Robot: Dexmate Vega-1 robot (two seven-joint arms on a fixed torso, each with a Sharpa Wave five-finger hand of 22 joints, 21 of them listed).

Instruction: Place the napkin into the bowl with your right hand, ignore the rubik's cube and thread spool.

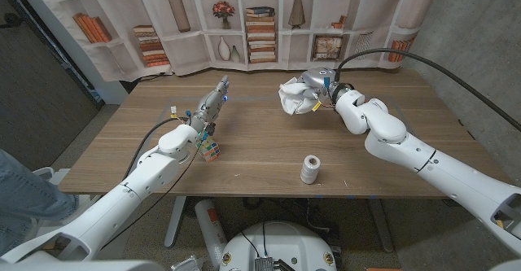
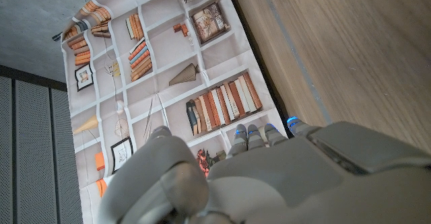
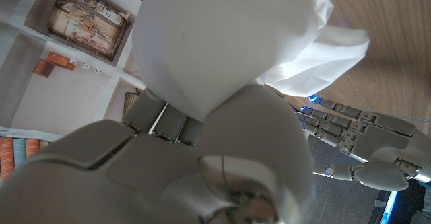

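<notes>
right hand (image 1: 313, 89) gripping napkin (image 1: 293, 98), grip clearest in wrist view, bowl apparently hidden

The right arm reaches fwd over the table, its right hand (image 1: 313, 88) closed around the napkin (image 1: 293, 98). The left arm is stretched fwd too; the left hand (image 1: 210, 108) holds nothing, fingers straight & close together.
</notes>
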